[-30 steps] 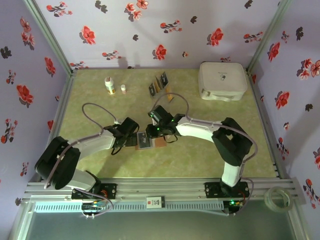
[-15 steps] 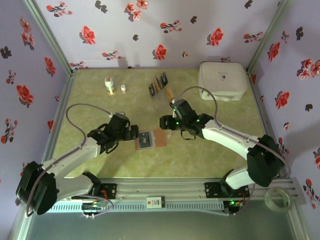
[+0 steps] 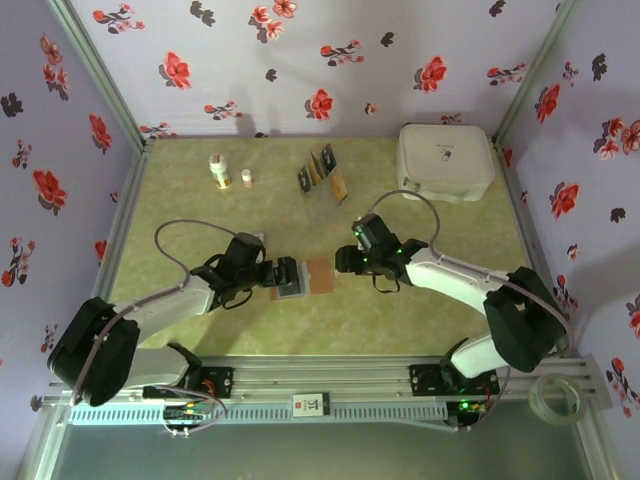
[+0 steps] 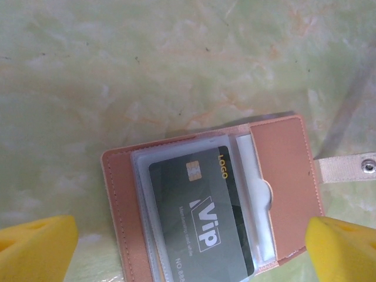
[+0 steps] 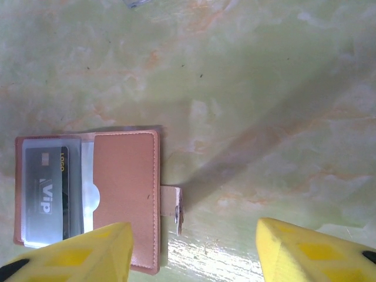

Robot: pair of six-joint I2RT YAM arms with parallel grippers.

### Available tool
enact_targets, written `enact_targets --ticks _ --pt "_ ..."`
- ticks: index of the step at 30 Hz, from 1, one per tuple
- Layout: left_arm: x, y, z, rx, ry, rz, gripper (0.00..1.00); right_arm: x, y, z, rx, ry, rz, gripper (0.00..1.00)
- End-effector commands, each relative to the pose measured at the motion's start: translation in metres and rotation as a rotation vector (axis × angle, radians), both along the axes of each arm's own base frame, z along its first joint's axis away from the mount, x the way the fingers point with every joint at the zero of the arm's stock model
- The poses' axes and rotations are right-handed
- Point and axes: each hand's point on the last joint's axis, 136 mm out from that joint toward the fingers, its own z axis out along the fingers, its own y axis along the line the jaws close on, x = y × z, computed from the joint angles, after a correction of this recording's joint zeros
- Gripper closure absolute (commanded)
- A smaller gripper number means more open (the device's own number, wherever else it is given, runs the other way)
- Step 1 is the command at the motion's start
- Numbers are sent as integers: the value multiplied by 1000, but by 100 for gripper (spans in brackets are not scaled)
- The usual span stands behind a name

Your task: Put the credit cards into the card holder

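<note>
- While both claws hang empty over the table (image 3: 400, 322), the step in hand looks like the gap between one card and the next.
- The wallet (image 4: 282, 188) lies open and flat, near the middle of the table and between the two arms.
- A dark card (image 4: 200, 226) with gold and white print sits in the wallet's left half. It looks tucked under the clear sleeve (image 4: 249, 176), so I'd call that one done.
- The left claw (image 4: 191, 249) is spread wide right above the wallet, one yellow finger on either side, gripping nothing.
- The right claw (image 5: 194, 252) is just to the wallet's right, above the strap (image 5: 172, 208) with its snap. Its fingers are apart, though not as wide, and nothing is between them.
- More cards (image 3: 318, 168) stand on edge in the rack (image 3: 322, 203) towards the back wall, well apart from the wallet.
- By my reckoning the next move is the right claw closing near the wallet and its strap. Fetching another card from the rack would mean pinching a thin edge cleanly and bringing it back flat enough to slide into a pocket.
- The wallet is light and loose, so the other claw may need to pin it down.
</note>
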Motion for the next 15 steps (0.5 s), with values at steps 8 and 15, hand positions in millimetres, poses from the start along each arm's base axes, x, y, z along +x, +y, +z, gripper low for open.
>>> enact_targets --ticks 8,15 --pt "3 -5 -12 -26 20 1 0 9 6 -20 3 23 -12 54" --pt "3 -5 -18 -14 33 -1 0 12 10 -29 8 41 -7 78"
